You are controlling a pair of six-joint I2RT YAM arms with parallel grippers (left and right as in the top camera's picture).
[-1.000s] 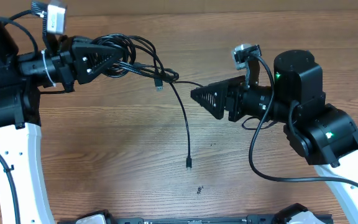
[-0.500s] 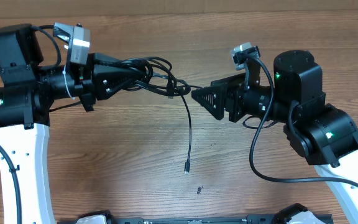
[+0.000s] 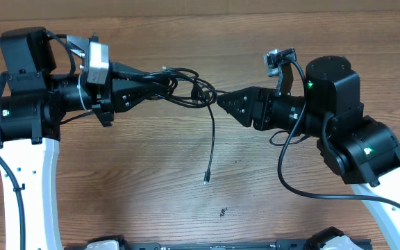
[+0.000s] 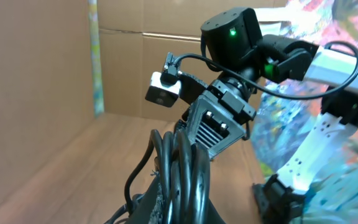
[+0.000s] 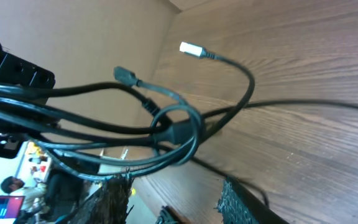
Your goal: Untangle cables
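Wooden surface (image 3: 151, 194) below two arms, left claw (image 3: 160, 83) clamped on a bundle of black cables (image 3: 179, 71) held above it, one plug (image 3: 205, 180) hanging low, right claw (image 3: 222, 102) spread open beside the tangle.

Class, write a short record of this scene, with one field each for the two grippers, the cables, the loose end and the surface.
left gripper: shut on the cable bundle, holding it up off the table
right gripper: open, tip right beside the bundle
cable bundle: black, several strands looped together
loose end: one strand drops from the bundle to a small plug; contact with the table unclear
table: wooden
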